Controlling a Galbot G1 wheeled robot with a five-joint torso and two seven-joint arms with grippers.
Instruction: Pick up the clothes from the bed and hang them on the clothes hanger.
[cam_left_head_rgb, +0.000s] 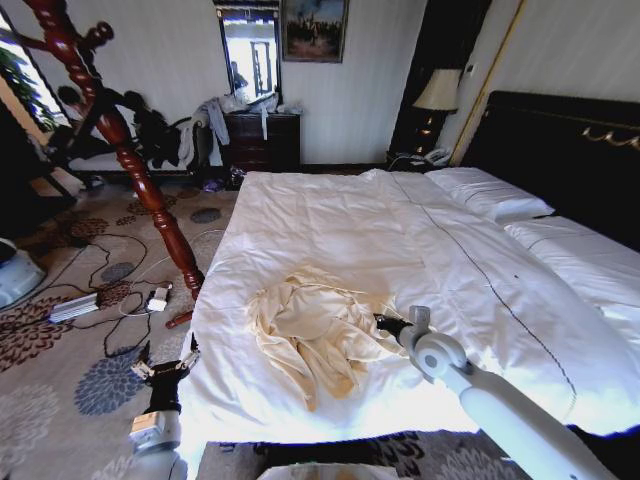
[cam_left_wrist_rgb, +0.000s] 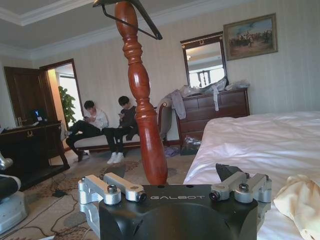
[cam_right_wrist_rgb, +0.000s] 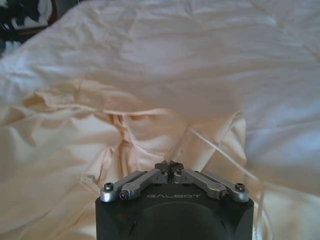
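Daylight floods the room, and the white bed (cam_left_head_rgb: 430, 240) glares, nearly washed out, at centre frame. The head view bends at its edges. The right wrist view is soft and hazy towards its top.

The large bed (cam_left_head_rgb: 330, 215) is covered by a plain white duvet and is backed by a tall black headboard (cam_left_head_rgb: 560, 150). Two white pillows (cam_left_head_rgb: 485, 190) are laid side by side against the headboard. A pale cream-yellow long-sleeved garment of thin soft fabric (cam_left_head_rgb: 310, 335) is spread in a crumpled heap directly on the duvet, near the foot edge of the bed. The patterned floral carpet (cam_left_head_rgb: 90, 380) is seen beside the bed; a white power strip (cam_left_head_rgb: 73, 307) and dark cables are laid on it.
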